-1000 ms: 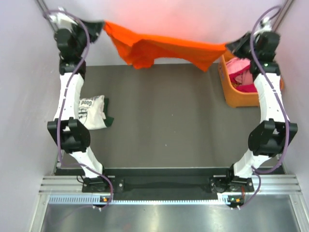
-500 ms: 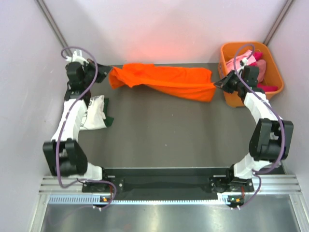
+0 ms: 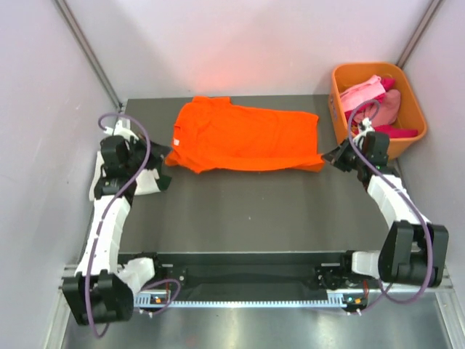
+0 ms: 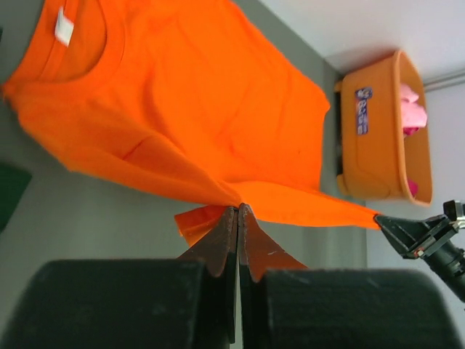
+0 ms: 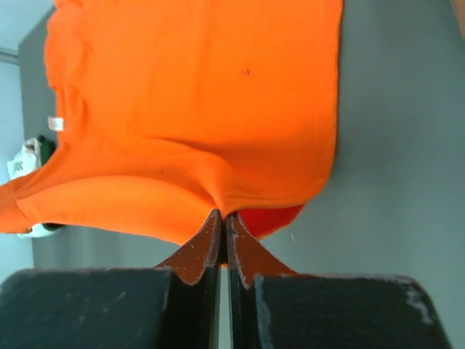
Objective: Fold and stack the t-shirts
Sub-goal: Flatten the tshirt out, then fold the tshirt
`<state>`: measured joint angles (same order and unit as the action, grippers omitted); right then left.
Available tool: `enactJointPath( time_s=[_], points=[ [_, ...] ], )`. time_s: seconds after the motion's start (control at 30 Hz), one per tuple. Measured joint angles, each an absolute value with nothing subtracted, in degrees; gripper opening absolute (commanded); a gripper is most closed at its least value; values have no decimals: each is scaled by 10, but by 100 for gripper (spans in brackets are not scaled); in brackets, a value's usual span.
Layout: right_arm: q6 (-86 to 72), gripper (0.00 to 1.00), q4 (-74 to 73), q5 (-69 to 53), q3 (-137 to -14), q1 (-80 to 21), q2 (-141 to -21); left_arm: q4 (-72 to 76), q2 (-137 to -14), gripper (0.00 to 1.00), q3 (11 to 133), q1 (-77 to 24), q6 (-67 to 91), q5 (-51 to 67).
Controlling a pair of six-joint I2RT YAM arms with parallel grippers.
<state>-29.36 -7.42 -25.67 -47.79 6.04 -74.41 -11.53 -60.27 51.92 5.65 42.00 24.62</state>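
Observation:
The bright orange t-shirt point(image 3: 247, 137) lies spread flat on the dark table, collar to the left. My left gripper point(image 3: 166, 161) is shut on its near left edge, seen pinched in the left wrist view point(image 4: 238, 209). My right gripper point(image 3: 328, 158) is shut on its near right corner, seen in the right wrist view point(image 5: 221, 214). The shirt fills both wrist views point(image 4: 182, 94) point(image 5: 196, 109). The white printed t-shirt point(image 5: 23, 156) lies folded at the left, mostly hidden under my left arm in the top view.
The rigid orange bin point(image 3: 363, 67) stands at the back right and holds pink and red t-shirts point(image 3: 367, 98); it also shows in the left wrist view point(image 4: 381, 131). A dark green bit of cloth point(image 3: 161, 182) lies by the white shirt. Walls close in on both sides.
Both arms came down and toward the near side with the orange shirt. It went from hanging stretched in the air to lying spread flat on the table.

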Motion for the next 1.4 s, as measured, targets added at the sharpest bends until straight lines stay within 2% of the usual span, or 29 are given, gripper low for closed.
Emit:
enactJointPath(
  time_s=[0.37,0.57,0.77,0.97,1.4],
  points=[
    [-272,0,-122,-240,-342,58,-556,-260,-384,0,441,57,390,241],
    [-265,0,-173,-220,-324,57,-493,-313,-351,0,435,57,390,242],
    [-259,0,-203,-185,-314,53,-478,-343,-373,0,435,57,390,241],
    [-256,0,-199,-169,-315,47,-530,-332,-427,0,436,57,390,242],
    [-255,0,-178,-116,-438,22,-710,-279,-667,0,548,57,388,232]
  ],
)
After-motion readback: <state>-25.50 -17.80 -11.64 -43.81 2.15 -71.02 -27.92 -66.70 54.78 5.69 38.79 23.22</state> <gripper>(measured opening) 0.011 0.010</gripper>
